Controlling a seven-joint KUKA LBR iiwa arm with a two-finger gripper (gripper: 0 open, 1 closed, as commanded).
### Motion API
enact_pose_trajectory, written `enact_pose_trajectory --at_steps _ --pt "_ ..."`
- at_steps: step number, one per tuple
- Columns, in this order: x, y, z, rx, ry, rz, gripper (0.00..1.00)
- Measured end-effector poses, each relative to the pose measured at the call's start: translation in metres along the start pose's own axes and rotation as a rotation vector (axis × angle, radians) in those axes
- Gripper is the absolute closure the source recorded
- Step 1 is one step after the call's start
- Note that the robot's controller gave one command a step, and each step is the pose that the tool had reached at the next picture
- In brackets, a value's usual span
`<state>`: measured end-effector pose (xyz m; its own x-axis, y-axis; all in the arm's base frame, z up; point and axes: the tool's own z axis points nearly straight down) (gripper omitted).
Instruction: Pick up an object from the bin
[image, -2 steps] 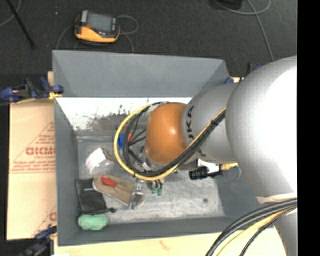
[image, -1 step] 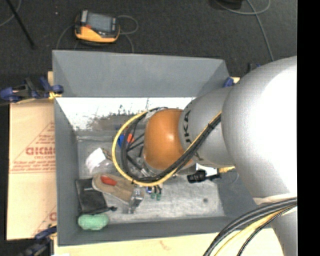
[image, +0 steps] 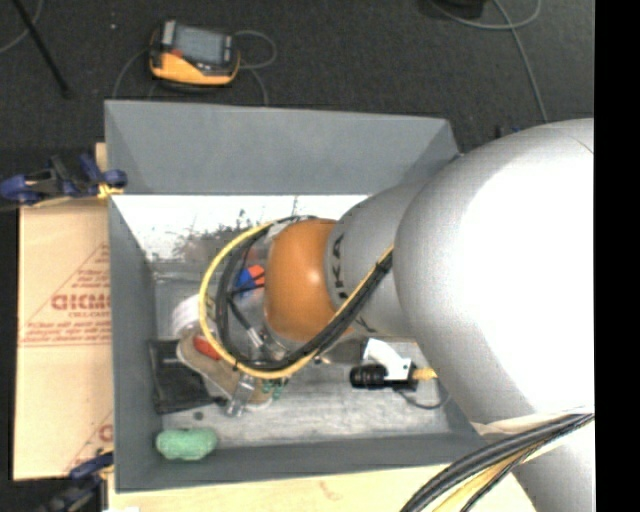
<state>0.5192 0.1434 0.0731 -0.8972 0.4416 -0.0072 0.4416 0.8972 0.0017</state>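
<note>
Bin floor (image: 330, 408), green lump (image: 186, 443) at edge

Some of the lettering I can make out from here is on the robot's arm (image: 480, 270). Black capitals (image: 338, 268) run sideways on its silver shell, just beside the orange cover (image: 295, 280). Only a couple of them show, something like "KA". The cover's edge and the cables (image: 362, 292) crossing them hide the others. The orange and black handheld unit (image: 195, 52) on the floor beyond the bin (image: 130, 330) has a screen, too small to read.
</note>
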Motion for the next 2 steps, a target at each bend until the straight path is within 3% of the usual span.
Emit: enact_pose_trajectory --at_steps 2 --pt "0.0007 -0.0007 -0.0032 0.001 0.002 0.001 1.0"
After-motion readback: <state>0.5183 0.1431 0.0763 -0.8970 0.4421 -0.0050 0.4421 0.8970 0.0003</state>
